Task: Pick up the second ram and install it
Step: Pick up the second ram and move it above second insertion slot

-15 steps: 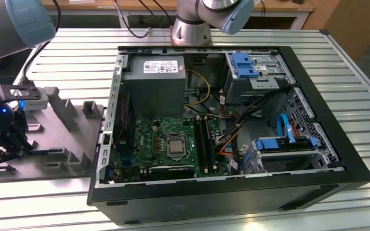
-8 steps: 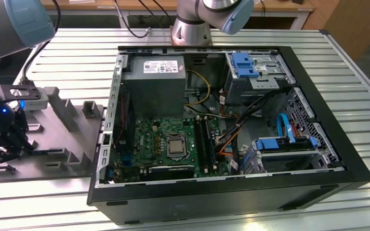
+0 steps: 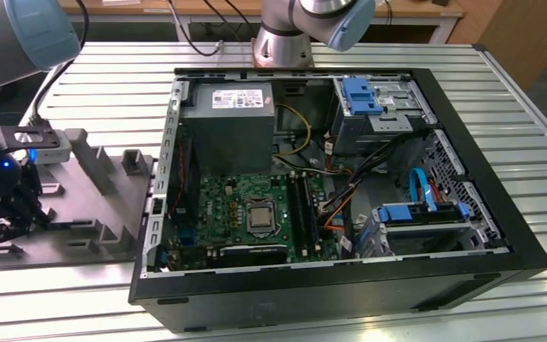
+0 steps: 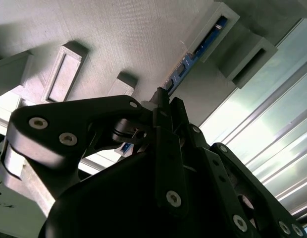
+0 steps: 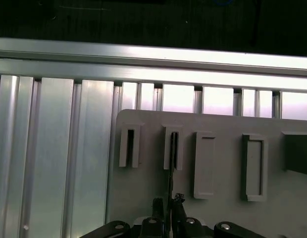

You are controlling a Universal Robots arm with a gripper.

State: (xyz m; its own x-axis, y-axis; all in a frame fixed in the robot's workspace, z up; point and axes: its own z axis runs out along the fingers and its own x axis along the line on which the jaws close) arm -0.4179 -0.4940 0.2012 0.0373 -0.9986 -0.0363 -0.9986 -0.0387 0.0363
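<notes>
The second ram [image 4: 193, 55] is a thin dark-blue board standing on edge in the slotted posts of a grey holder plate [image 4: 119, 34]. In the first wrist view the ram [image 5: 171, 163] appears edge-on as a dark line running from a slot toward me. My gripper [image 4: 161, 104] has its black fingers [image 4: 169, 144] slightly apart around the ram's near part; the same gap shows in the first wrist view [image 5: 168, 202]. In the exterior view the gripper [image 3: 6, 217] hangs over the holder plate [image 3: 93, 214] at that view's left, beside the open computer case [image 3: 464, 235].
Inside the case lie the green motherboard [image 3: 245, 203] with long black slot strips [image 3: 300, 203], a grey power supply [image 3: 228, 125], bright blue drive brackets [image 3: 359, 96] and loose cables. The holder plate carries several raised posts. A ribbed metal table [image 5: 54, 158] lies underneath.
</notes>
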